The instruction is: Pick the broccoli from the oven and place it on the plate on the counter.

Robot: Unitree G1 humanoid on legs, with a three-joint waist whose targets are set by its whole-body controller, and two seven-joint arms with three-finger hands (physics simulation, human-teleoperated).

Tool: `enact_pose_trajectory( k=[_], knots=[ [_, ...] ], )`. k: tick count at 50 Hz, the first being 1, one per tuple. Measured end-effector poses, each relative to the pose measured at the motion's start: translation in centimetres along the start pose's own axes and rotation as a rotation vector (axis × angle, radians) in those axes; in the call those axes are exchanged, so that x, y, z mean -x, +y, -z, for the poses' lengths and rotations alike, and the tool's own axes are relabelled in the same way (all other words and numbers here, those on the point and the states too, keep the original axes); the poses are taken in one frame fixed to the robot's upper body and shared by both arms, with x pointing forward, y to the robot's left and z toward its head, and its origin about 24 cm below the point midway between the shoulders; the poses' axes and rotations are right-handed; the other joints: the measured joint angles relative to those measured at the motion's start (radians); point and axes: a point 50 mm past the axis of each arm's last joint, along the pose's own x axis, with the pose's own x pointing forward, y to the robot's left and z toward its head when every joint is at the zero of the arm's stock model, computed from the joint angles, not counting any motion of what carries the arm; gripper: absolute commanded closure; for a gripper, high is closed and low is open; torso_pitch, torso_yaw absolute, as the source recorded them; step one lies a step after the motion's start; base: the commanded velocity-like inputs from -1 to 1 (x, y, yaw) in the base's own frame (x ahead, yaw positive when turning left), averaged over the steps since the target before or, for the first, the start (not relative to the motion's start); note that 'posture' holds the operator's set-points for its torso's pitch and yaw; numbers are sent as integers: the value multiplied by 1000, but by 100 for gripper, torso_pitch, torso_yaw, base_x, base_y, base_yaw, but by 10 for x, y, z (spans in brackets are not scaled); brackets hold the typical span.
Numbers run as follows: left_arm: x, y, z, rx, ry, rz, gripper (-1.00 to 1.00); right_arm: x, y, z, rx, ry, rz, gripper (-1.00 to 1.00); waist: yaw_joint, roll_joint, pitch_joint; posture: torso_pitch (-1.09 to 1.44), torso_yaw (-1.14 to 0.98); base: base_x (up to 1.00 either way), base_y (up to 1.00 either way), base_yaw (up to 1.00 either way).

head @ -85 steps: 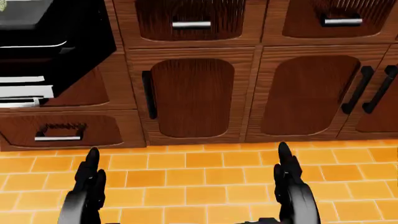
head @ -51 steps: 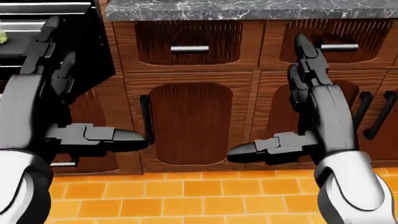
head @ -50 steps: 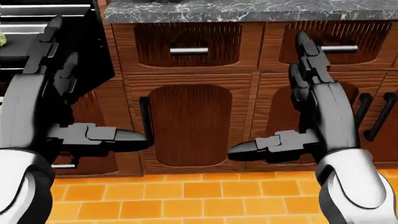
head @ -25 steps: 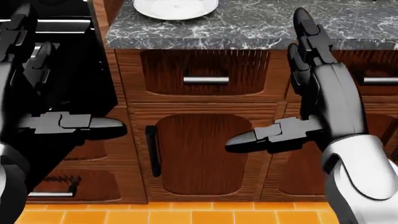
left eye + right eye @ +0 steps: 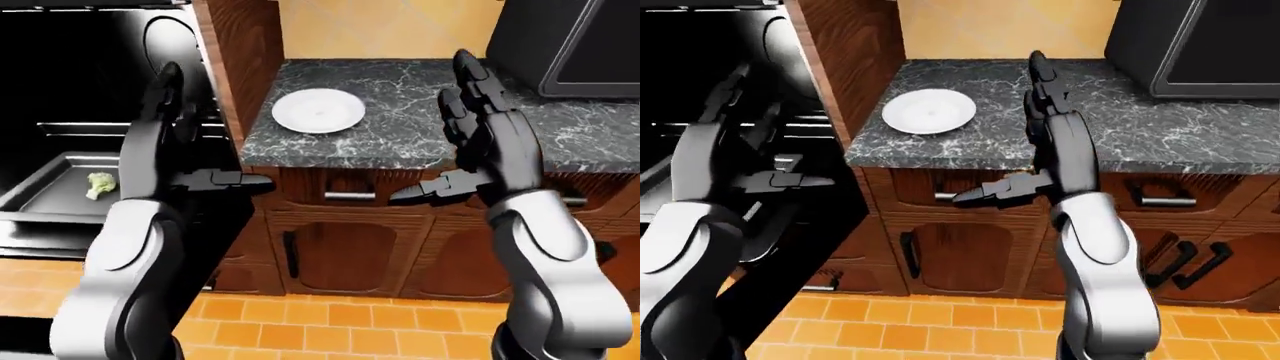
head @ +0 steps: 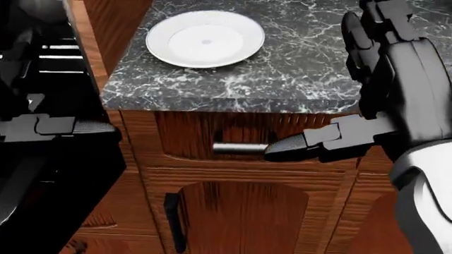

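A small green broccoli (image 5: 99, 184) lies on a grey tray (image 5: 45, 196) inside the open black oven (image 5: 80, 82), at the left of the left-eye view. A white plate (image 6: 205, 38) sits bare on the dark marble counter (image 6: 297, 79), near its left end. My left hand (image 5: 215, 131) is open, fingers upright and thumb pointing right, held in the air to the right of the broccoli and apart from it. My right hand (image 5: 430, 127) is open and empty, fingers upright, to the right of the plate and nearer the camera than the counter's edge.
A brown wooden panel (image 5: 240, 52) stands between the oven and the counter. A dark microwave (image 5: 570, 45) sits on the counter at top right. Drawers with metal handles (image 6: 240, 148) and cabinet doors (image 5: 340, 259) lie below the counter. Orange tiled floor (image 5: 320, 322) runs along the bottom.
The camera has tilted up from the floor and cabinet doors to the counter. Both hands rose from low in the view to chest height, staying open. The plate came into view.
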Motion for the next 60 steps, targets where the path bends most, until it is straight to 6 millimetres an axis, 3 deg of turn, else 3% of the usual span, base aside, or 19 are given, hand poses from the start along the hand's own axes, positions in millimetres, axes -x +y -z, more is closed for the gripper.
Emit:
enact_pose_trajectory(
  k=[3,7,9,18,21,25,29,31,35,37,44,46,47,51,58,60],
  knots=[
    [1,5,0,-1,3,-25,-100,-2,5,1,-4,15,-33,-100,-15,-71,10,0,0,0,0,100],
    [1,0,11,8,78,1,-100,-1,1,7,-6,63,-24,-100,-10,-83,9,0,0,0,0,100],
    [0,0,10,7,80,4,-100,-3,1,4,-1,56,-26,-100,-3,-66,3,0,0,0,0,100],
    [1,-4,3,2,21,18,-100,-3,0,-2,7,23,-24,-100,-4,63,12,0,0,0,0,100],
    [0,1,16,0,76,-11,-100,-5,8,6,-6,54,-67,-100,21,56,27,0,0,0,0,100],
    [1,3,15,-5,71,-23,-100,-5,9,8,-3,61,-82,-100,28,9,12,0,0,0,0,100],
    [2,1,7,-4,28,-9,-100,-5,7,2,7,22,-69,-100,9,-45,26,0,0,0,0,100],
    [1,-1,5,-3,17,-2,-100,-5,7,0,10,13,-68,-100,-6,-89,18,0,0,0,0,100],
    [3,-8,13,6,62,39,-100,-5,4,7,14,53,-50,-100,-11,-84,17,0,0,0,0,100],
    [3,-8,13,6,67,36,-100,-4,4,7,9,53,-53,-100,-6,-67,12,0,0,0,0,100],
    [6,-14,7,-5,30,43,-100,0,1,6,9,46,-54,-100,-19,32,19,0,0,0,0,100],
    [5,-14,6,-5,29,45,-100,-1,1,6,5,47,-51,-100,-16,67,11,0,0,0,0,100],
    [5,-12,7,-9,29,37,-100,-1,2,6,0,45,-57,-100,-7,70,7,0,0,0,0,100],
    [5,-4,16,-16,77,-10,-100,-2,10,11,-17,77,-104,-100,25,43,4,0,0,0,0,100],
    [5,-12,12,-22,46,22,-100,0,3,2,-8,39,-77,-100,9,-53,26,0,0,0,0,100],
    [4,-14,11,-22,41,31,-100,0,1,2,-5,36,-71,-100,-1,-91,21,0,0,0,0,100]
  ],
)
